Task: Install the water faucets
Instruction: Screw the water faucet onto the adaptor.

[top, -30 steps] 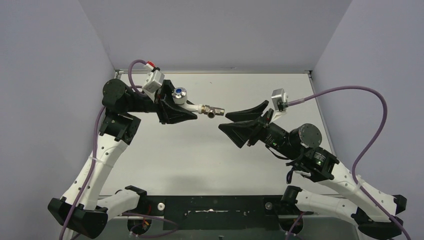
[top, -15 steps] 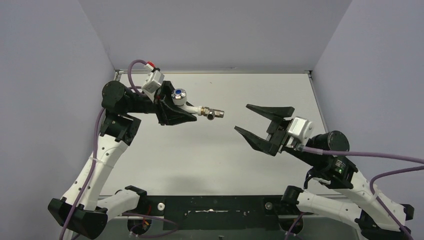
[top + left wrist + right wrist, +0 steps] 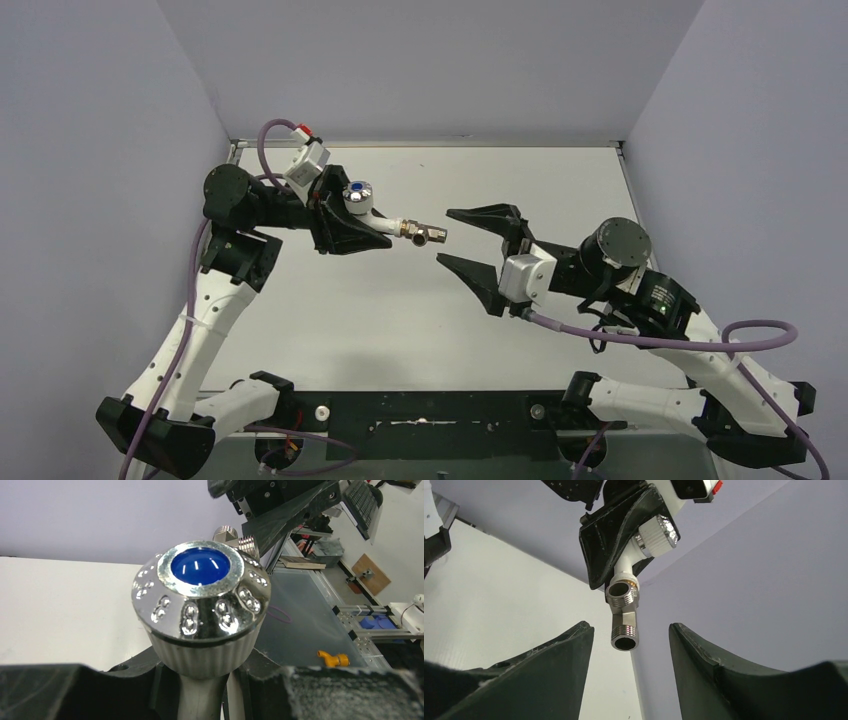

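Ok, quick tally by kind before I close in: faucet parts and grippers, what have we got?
White tap body: 1, held in the left gripper
Metal threaded fitting: 1, at the tap's outlet end
Grippers: 2, the left shut on the tap, the right gripper open, facing the fitting
Total: 4

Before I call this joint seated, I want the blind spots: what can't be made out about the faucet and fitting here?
Left wrist: the fitting is mostly hidden behind the chrome knob.
Left wrist: the left gripper's hold on the tap body is blurred and cut by the bottom edge.
Top view: the joint's threads are too small to judge.
Right wrist: the knob's blue face points away.
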You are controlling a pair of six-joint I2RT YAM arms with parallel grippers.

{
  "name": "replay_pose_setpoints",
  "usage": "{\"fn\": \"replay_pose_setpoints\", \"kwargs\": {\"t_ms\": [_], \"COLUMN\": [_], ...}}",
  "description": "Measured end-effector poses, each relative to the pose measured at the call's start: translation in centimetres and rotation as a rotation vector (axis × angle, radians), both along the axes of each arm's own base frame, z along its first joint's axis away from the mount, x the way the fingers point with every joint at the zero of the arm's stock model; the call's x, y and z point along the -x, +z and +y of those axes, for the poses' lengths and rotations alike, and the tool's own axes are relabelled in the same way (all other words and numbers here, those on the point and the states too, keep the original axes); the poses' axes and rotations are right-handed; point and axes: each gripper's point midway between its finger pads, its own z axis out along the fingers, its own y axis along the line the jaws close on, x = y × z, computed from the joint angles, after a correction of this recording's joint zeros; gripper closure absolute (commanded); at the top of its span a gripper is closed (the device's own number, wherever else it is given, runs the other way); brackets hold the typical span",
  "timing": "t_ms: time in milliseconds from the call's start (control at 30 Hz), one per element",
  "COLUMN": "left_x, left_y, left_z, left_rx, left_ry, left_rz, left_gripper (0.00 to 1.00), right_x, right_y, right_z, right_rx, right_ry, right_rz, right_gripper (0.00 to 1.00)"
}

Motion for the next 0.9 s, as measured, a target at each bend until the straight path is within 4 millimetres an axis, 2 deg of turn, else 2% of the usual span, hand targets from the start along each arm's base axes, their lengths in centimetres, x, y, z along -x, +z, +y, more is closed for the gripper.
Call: {"fn": "replay_pose_setpoints", "kwargs": {"t_ms": [200,567,633,767,900], "left_x": [0.1,0.3,0.3,0.2,0.1], "left_y": [0.0,-0.1,-0.1,-0.1,-0.2], "left_z": [0.0,0.1,0.1,0.0,0.0], "left_rx": [-0.001,-0.005,-0.006,-0.007,-0.007], "left_ry": [-0.005,-0.021,-0.024,-0.025,-0.025], "left_rz": [-0.003,-0.007,-0.004,-0.001,0.0], "left_gripper": [1.0,1.0,1.0,1.0,1.0], "right_x": [-0.6,-1.1,-1.2,-1.3,-1.3], "right_y": [-1.5,-1.7,-1.8,-2.0,-2.1], "right_z": [0.8,0.9,1.0,1.1,1.1], "right_rx": [0.06,0.073,0.075,0.082,0.086], "right_ry": [-0.004,-0.02,-0.023,-0.026,-0.026], "right_rz": [-0.005,-0.024,-0.025,-0.028,-0.021], "right_gripper": [0.49,0.6,0.65,0.82,0.89]}}
